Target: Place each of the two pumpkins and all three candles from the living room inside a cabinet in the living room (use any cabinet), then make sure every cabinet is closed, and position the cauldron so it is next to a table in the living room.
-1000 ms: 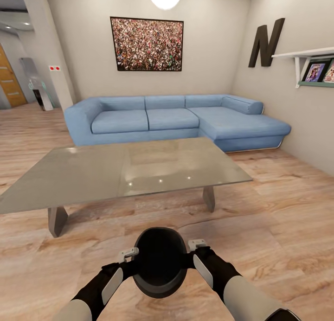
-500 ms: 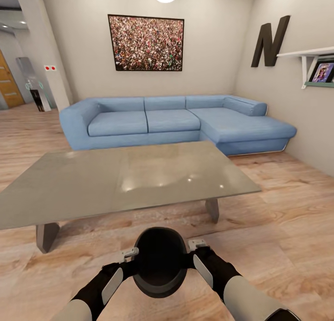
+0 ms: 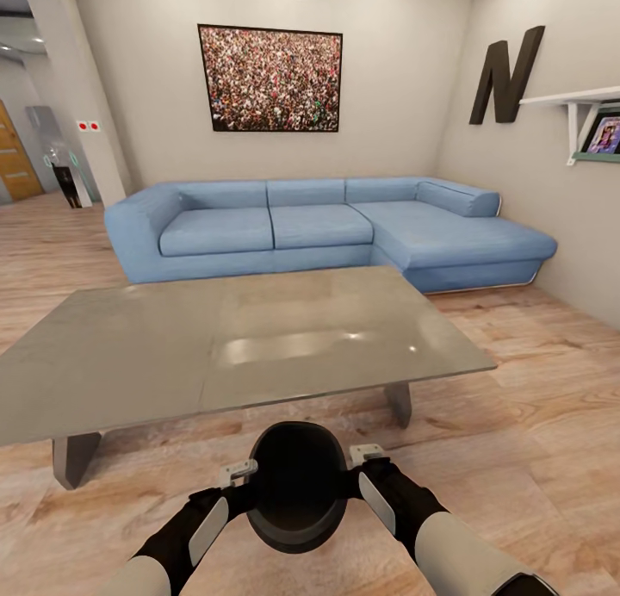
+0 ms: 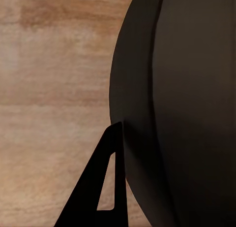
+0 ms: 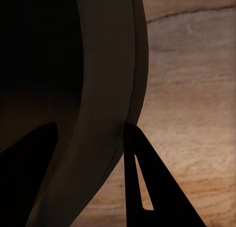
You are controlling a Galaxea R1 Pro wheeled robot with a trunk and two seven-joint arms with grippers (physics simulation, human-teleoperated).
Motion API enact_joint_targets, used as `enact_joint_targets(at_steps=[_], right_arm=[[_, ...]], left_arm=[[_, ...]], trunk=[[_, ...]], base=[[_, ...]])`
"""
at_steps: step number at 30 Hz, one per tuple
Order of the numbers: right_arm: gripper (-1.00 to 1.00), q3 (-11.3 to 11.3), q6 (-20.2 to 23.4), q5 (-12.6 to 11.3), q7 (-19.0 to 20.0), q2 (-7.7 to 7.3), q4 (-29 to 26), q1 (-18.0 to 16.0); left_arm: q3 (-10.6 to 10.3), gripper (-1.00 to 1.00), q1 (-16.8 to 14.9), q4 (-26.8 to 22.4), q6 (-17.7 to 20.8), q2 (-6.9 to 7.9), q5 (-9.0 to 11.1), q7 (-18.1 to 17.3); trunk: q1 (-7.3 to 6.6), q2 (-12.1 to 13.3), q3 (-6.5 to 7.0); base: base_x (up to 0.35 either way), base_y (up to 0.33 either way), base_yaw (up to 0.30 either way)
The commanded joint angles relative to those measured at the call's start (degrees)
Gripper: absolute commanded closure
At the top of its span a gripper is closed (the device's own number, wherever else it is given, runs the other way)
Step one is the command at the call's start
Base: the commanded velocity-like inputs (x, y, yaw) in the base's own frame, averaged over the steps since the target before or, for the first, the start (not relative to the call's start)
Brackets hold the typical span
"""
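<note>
The matte black cauldron (image 3: 297, 497) hangs low in front of me over the wooden floor, mouth facing up toward the head camera. My left gripper (image 3: 244, 481) is shut on its left rim and my right gripper (image 3: 351, 463) on its right rim. In the left wrist view one dark finger (image 4: 105, 187) lies against the cauldron's outer wall (image 4: 187, 109). The right wrist view has one finger (image 5: 142, 187) outside the rim (image 5: 105, 79) and the other inside the bowl. The grey low table (image 3: 172, 346) stands just beyond the cauldron, its near edge a short way off.
A blue corner sofa (image 3: 319, 226) sits behind the table against the back wall. A white wall shelf (image 3: 577, 105) with photo frames juts out at the right. The table's grey legs (image 3: 73, 458) stand on the floor. A pillar (image 3: 82, 88) and hallway lie at far left.
The whole view has shifted: the table and sofa look larger and closer, so the camera has moved forward. The cauldron and both grippers hold the same pose in the picture.
</note>
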Motion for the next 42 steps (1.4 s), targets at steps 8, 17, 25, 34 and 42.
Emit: enact_joint_targets(at_steps=[8,17,25,34,42], right_arm=[[1.0,-0.09,0.04,-2.24,2.07,-0.07,-1.74,-0.09],[1.0,-0.09,0.04,-2.24,2.07,-0.07,-1.75,-0.09],[1.0,-0.09,0.04,-2.24,2.07,-0.07,-1.77,-0.09],[1.0,-0.09,0.04,-2.24,2.07,-0.07,-1.79,-0.09],[1.0,-0.09,0.04,-2.24,2.07,-0.07,-1.79,-0.09]], left_arm=[[0.06,1.0,0.0,-0.12,0.28,0.25,-0.53,0.5],[0.06,1.0,0.0,-0.12,0.28,0.25,-0.53,0.47],[0.06,1.0,0.0,-0.12,0.28,0.25,-0.53,0.49],[0.06,1.0,0.0,-0.12,0.28,0.25,-0.53,0.5],[0.06,1.0,0.0,-0.12,0.28,0.25,-0.53,0.49]], trunk=[[-0.02,-0.03,-0.05],[0.11,-0.1,-1.16],[0.32,-0.2,-2.93],[0.32,-0.2,-2.93],[0.32,-0.2,-2.93]], base=[[0.003,0.0,0.0],[0.0,0.0,0.0],[0.0,0.0,0.0],[0.001,0.0,0.0],[0.117,0.0,0.0]])
